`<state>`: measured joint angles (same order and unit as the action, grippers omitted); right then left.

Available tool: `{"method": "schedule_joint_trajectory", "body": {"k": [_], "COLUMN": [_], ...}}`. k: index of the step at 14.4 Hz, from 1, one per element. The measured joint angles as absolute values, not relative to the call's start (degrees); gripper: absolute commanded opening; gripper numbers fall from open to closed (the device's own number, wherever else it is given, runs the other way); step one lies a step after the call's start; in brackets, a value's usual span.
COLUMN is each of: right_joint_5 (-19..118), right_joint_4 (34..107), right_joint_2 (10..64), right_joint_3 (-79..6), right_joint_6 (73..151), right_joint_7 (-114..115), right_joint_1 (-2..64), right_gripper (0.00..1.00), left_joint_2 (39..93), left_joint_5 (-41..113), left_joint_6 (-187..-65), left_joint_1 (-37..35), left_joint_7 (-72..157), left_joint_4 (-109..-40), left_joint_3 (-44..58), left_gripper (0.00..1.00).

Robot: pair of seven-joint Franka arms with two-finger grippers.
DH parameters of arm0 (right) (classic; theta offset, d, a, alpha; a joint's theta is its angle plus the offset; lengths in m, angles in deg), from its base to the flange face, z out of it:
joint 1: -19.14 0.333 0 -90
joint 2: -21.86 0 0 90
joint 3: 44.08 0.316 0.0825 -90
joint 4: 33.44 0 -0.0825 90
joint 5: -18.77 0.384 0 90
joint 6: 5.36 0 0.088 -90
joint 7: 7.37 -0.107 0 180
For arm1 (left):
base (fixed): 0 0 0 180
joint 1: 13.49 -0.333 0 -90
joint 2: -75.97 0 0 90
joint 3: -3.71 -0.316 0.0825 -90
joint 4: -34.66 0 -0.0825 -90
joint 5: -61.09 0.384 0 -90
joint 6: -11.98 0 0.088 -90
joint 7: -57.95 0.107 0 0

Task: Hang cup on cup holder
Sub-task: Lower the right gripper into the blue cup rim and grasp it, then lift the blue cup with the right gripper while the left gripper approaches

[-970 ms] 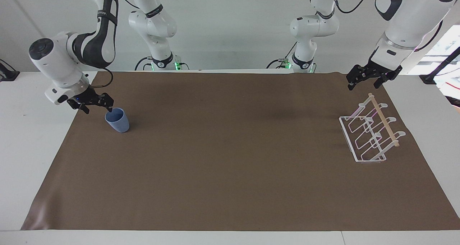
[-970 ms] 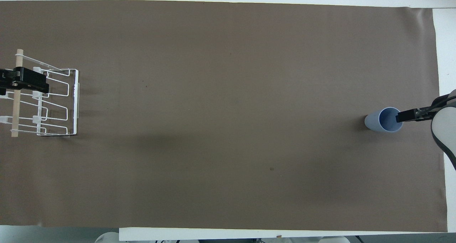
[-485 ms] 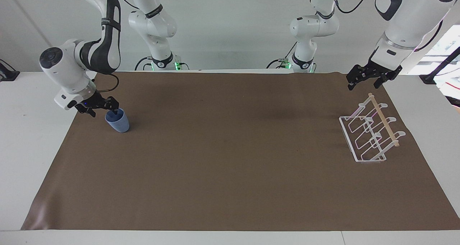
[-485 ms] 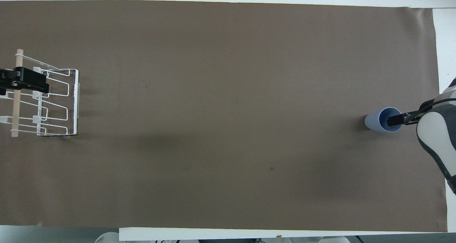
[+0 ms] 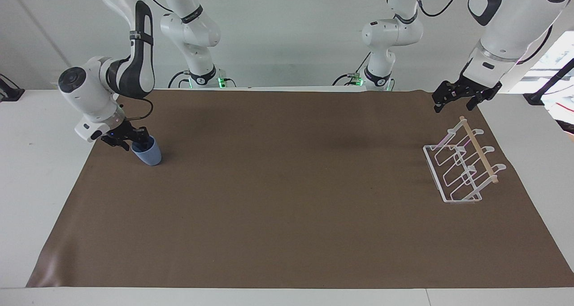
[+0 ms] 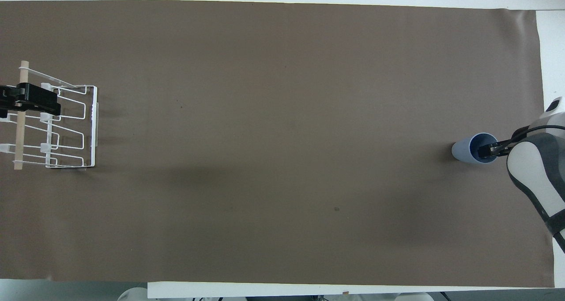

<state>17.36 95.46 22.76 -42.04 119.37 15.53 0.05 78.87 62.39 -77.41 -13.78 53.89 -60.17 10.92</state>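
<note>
The light-blue cup [image 5: 148, 154] stood on the brown mat [image 5: 287, 216] at the right arm's end of the table, well apart from the clear cup holder [image 5: 462, 164] at the left arm's end. The right gripper [image 5: 136, 139] was at the cup's rim, one finger apparently dipping inside; whether the rim was pinched could not be told. A good grip would probably need the wall squarely between the fingers before lifting. The left gripper [image 5: 454, 98] waited with its fingers apart above the holder's wooden dowel [image 5: 479, 149]. The inner fingertip stayed hidden within the cup.

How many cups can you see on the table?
1. The light-blue cup stands on the brown mat at the right arm's end of the table, with the right end effector at its rim. None looks hidden.
</note>
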Motion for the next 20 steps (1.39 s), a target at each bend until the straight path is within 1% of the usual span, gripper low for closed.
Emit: {"method": "schedule_joint_trajectory", "body": {"k": [1, 6, 8, 9, 11, 13, 16, 19, 20], "right_joint_5": [17.36, 17.36, 17.42, 18.01, 25.02, 34.17, 50.61, 63.63, 66.72], "right_joint_4": [95.45, 94.74, 92.85, 90.93, 85.3, 81.29, 80.45, 80.49, 80.62], "right_joint_2": [22.75, 22.73, 22.74, 22.72, 22.59, 22.16, 21.88, 21.88, 21.86], "right_joint_3": [-42.01, -41.8, -41.58, -41.26, -40.11, -39.41, -39.18, -39.12, -39.11], "right_joint_6": [119.37, 118.94, 115.44, 111.68, 102.43, 95.54, 90.18, 86.93, 86.59], "right_joint_7": [15.53, 15.54, 15.58, 15.69, 16.27, 16.31, 15.81, 12.4, 11.74], "right_joint_1": [0.08, 0.27, 0.29, 0.34, 1.4, 3.87, 7.34, 9.64, 10.48], "right_gripper": [0.0, 0.0, 0.0, 0.0, 0.0, 0.0, 0.0, 0.0, 0.0], "left_joint_2": [78.87, 78.87, 78.87, 78.87, 78.87, 78.87, 78.87, 78.88, 78.89], "left_joint_5": [62.39, 62.39, 62.39, 62.39, 62.39, 62.39, 61.26, 56.31, 55.35], "left_joint_6": [-77.41, -77.41, -77.41, -77.41, -77.33, -76.94, -76.7, -76.7, -76.71], "left_joint_1": [-13.78, -13.78, -13.78, -13.78, -13.78, -13.83, -13.86, -13.12, -11.63], "left_joint_7": [53.89, 53.89, 53.89, 53.89, 53.89, 53.87, 48.85, 30.99, 23.64], "left_joint_4": [-60.17, -60.17, -60.17, -60.17, -60.17, -60.21, -60.5, -60.55, -60.56], "left_joint_3": [10.92, 10.92, 10.92, 10.92, 10.9, 10.79, 10.71, 11.29, 11.4], "left_gripper": [1.0, 1.0, 1.0, 1.0, 1.0, 1.0, 1.0, 1.0, 1.0]}}
